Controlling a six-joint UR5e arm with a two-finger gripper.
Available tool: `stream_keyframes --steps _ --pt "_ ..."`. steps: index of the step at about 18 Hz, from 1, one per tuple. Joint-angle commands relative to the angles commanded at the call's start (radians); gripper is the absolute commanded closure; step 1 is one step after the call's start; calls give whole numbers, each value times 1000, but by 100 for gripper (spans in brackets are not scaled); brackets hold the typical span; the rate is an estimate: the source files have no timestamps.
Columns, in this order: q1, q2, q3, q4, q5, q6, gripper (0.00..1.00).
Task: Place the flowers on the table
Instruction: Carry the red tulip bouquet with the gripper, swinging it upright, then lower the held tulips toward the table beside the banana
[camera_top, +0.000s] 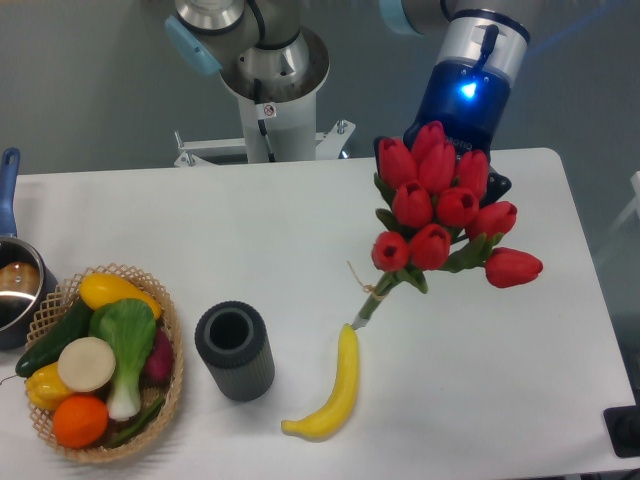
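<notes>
At the far left a pot (14, 285) sits at the table (180, 220) edge, touching a basket (170, 385) of vegetables and fruit; right of that stands a dark vase (235, 350), upright and open, then a banana (335, 385) lying near the front. Above and just beyond the banana's upper tip hang the flowers (440, 205), held aloft and tilted: the red heads up toward the arm, the tied stems slanting down and left so that their cut ends hang well above the table, only overlapping the banana's tip in the view. The job is to lay the bunch down on the bare white surface, and the open stretch to the right of the banana looks the best place for it. To do that well, I judge the arm should carry the bunch a little right, clear of the banana, then lower until the stem ends meet the surface and tip the heads down gently so the bunch lies flat before letting go; releasing from height would risk the heads bouncing or the stems knocking the banana. The gripper (470, 175) is mostly hidden behind the blooms, below the blue-lit wrist; its fingers cannot be seen, so how wide they stand is not clear, though the bunch hanging in the air means it must be clamped somewhere among the upper stems.
</notes>
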Motion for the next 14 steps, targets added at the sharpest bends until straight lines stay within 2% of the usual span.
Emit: stream_keyframes --steps 3,7,9,14 --pt "0 15 -6 -17 192 0 63" --pt "-2 29 -8 -26 312 0 64" --pt "-5 40 -21 -52 402 3 64" --pt "-6 38 -112 -61 585 50 64"
